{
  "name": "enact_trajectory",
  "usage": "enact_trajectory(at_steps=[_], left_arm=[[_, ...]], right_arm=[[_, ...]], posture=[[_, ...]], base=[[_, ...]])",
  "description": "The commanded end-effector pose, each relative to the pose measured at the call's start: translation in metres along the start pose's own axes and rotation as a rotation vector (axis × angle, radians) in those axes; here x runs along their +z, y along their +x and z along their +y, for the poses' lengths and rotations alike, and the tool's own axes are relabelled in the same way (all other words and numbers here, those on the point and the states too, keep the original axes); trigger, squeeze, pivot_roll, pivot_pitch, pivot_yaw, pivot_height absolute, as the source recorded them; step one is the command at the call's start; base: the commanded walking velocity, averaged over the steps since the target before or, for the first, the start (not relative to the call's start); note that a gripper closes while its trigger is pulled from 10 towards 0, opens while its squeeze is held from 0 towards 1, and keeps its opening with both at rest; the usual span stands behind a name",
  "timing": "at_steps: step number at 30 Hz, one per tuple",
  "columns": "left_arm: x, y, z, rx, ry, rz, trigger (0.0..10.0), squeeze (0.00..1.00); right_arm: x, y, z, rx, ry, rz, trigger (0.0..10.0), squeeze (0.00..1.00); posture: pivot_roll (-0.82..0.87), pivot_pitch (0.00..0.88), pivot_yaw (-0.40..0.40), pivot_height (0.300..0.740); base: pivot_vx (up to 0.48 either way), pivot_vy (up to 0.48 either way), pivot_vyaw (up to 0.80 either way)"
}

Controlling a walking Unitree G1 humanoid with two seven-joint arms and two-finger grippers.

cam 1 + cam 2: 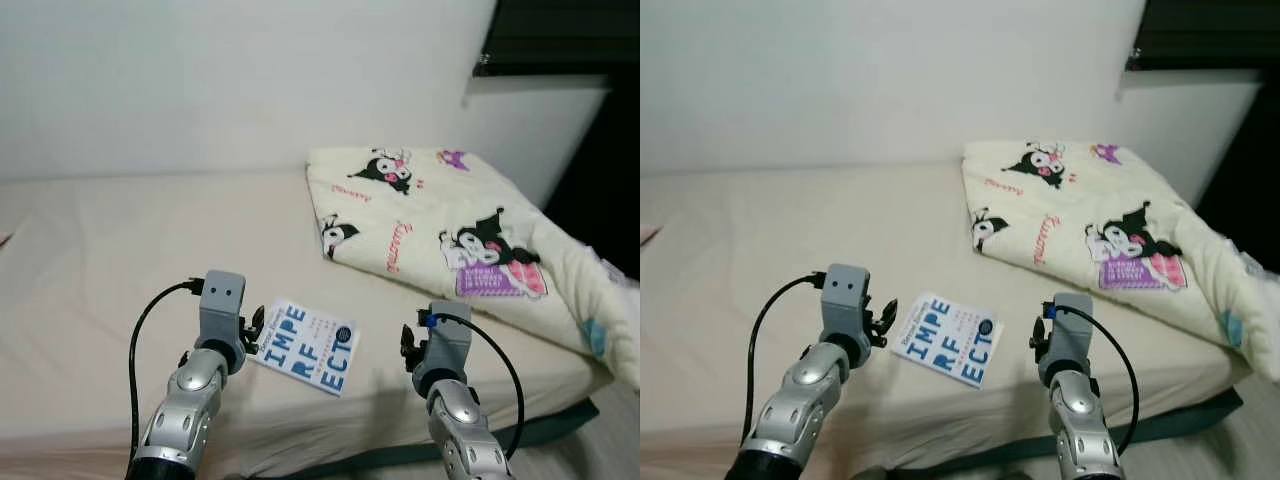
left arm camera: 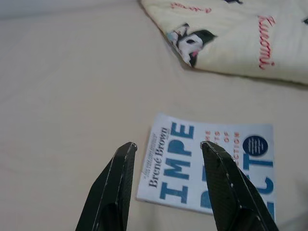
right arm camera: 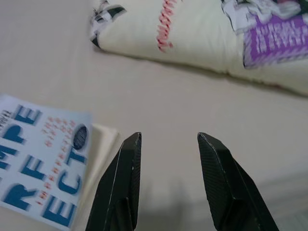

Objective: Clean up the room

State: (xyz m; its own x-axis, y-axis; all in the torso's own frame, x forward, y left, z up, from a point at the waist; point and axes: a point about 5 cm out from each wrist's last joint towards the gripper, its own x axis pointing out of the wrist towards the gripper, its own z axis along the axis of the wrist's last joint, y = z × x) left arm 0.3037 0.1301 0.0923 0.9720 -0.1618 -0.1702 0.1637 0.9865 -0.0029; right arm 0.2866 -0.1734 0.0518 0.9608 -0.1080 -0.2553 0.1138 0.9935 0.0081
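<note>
Pincers (image 2: 166, 147) (image 3: 168, 139) (both parted) flank book (image 1: 305, 347).

White book (image 1: 305, 347) on the bed — big blue letters "IMPE / RF / ECT", author line "Brené Brown" along its edge, smaller red print too blurred to read — red script on the folded blanket (image 1: 450, 225) reads "Kuromi".

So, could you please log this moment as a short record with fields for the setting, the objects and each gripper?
setting: bed with a beige sheet, against a white wall
book: white cover with blue lettering, lying flat near the bed's front edge, between the two arms
blanket: cream, cartoon print, folded, on the robot's right side of the bed
left gripper: open, raised over the book's edge, holding nothing
right gripper: open, over bare sheet beside the book, holding nothing
</note>
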Motion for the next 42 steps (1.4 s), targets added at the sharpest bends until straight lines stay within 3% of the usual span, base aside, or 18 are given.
enact_trajectory(at_steps=[1, 15, 29, 32, 35, 42], left_arm=[[-0.003, -0.001, -0.004, -0.010, -0.002, 0.016, 10.0, 0.00], [-0.004, -0.002, -0.008, -0.049, 0.021, 0.018, 10.0, 0.00], [-0.004, -0.004, 0.012, -0.020, 0.090, 0.006, 10.0, 0.00], [-0.004, -0.006, 0.020, 0.012, 0.042, 0.009, 10.0, 0.00], [-0.006, -0.011, 0.030, 0.024, 0.006, 0.017, 10.0, 0.00], [0.007, -0.018, 0.050, 0.058, -0.001, -0.055, 10.0, 0.00]], right_arm=[[-0.002, -0.001, -0.002, -0.006, 0.006, 0.005, 10.0, 0.00], [-0.007, -0.004, -0.001, -0.006, 0.006, 0.029, 10.0, 0.00], [-0.008, -0.004, 0.002, 0.012, -0.004, 0.040, 10.0, 0.00], [-0.009, -0.005, 0.003, 0.020, 0.005, 0.040, 10.0, 0.00], [-0.009, -0.006, 0.008, 0.056, 0.048, 0.038, 10.0, 0.00], [0.012, 0.005, 0.040, 0.267, 0.148, -0.012, 10.0, 0.00]], posture=[[-0.03, 0.036, -0.024, 0.616], [-0.03, 0.047, -0.032, 0.591], [-0.02, 0.060, -0.042, 0.571], [-0.02, 0.061, -0.042, 0.571], [-0.01, 0.063, -0.045, 0.571], [0.01, 0.066, -0.050, 0.571]], base=[[0.000, 0.000, 0.00], [0.000, 0.000, 0.00], [0.000, 0.000, 0.00], [0.000, 0.000, 0.00], [0.000, 0.000, 0.00], [0.000, 0.000, 0.00]])
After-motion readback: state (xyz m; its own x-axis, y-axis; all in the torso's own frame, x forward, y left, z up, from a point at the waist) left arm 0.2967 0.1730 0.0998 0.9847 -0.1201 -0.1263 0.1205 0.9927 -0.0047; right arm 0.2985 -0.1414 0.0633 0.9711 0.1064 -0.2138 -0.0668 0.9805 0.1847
